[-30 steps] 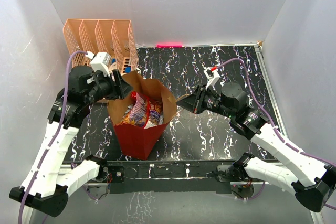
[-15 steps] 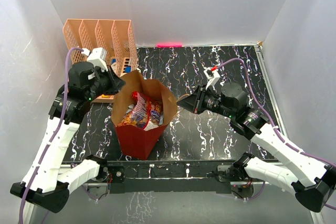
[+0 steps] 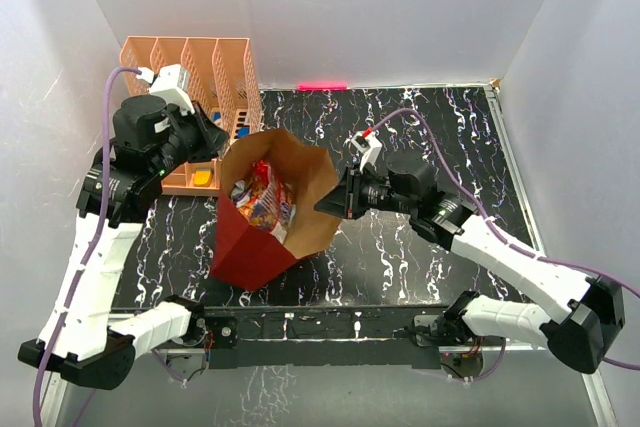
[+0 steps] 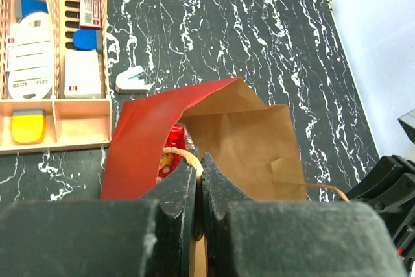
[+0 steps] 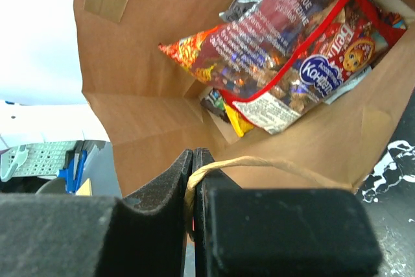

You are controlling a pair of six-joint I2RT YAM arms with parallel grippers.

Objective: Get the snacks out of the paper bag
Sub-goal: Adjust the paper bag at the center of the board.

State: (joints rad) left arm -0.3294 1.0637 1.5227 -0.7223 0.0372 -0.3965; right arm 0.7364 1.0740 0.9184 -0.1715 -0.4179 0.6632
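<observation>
The paper bag (image 3: pixel 250 247), red outside and brown inside, leans on the table with its mouth held open between my arms. My left gripper (image 3: pixel 220 142) is shut on its tan handle (image 4: pixel 185 156) at the bag's left rim. My right gripper (image 3: pixel 328 204) is shut on the other handle (image 5: pixel 259 162) at the right rim. Inside lie the snacks: the large red candy bag (image 5: pixel 292 37) with a clear window, also seen from above (image 3: pixel 262 199), a yellow packet (image 5: pixel 237 121), and a silver packet (image 5: pixel 243 4) partly hidden behind it.
The peach file rack (image 3: pixel 190 67) stands at the back left, close to my left arm, with cards and erasers in its tray (image 4: pixel 78 121). A pink stick (image 3: pixel 322 85) lies against the back wall. A small white object (image 4: pixel 133 79) lies beside the rack.
My left gripper shut on its handle and rose up. My right gripper moved left and down with the other handle. The bag tilted and its mouth spread wider.
</observation>
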